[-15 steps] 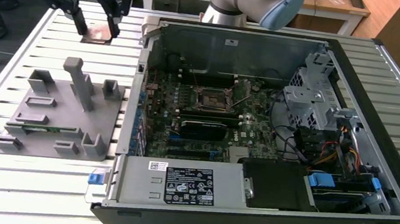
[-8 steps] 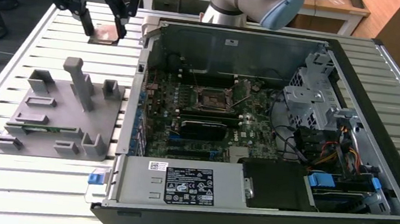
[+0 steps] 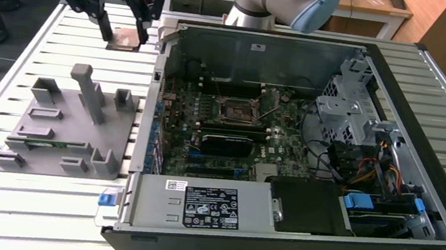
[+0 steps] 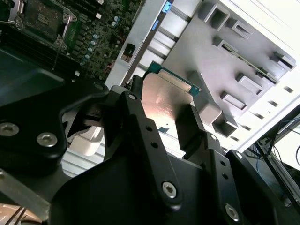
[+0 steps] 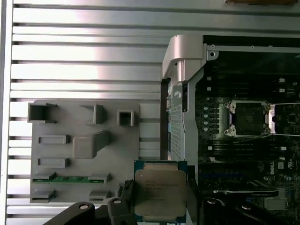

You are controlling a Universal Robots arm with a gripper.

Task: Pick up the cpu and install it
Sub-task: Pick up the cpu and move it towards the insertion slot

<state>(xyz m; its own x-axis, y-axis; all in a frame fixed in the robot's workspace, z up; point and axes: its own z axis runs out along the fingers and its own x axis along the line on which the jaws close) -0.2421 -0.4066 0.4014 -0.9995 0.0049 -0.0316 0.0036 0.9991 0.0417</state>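
**So the cpu (image 3: 125, 41) is riding in the gripper (image 3: 124, 35), not sitting in the socket yet**

You're looking at the fingers pinching the chip by two opposite edges. In the first wrist view the cpu (image 5: 160, 190) is showing lid-up and level. It's hanging over the slatted bench (image 3: 10, 75), just outside a corner of the open PC case (image 3: 295, 234). That's well apart from the black socket (image 3: 235, 109), which is sitting open and empty on the board. The gray parts fixture (image 3: 66, 132) is lying nearer the bench's edge on the exterior view's left.

Handling-wise, I'm guessing it's light and stiff. The metal lid is looking slick though, and the underside contacts are likely delicate. So gripping the thin green edges the way you're doing seems right. A tilt or a slip is what I'd be worrying about.
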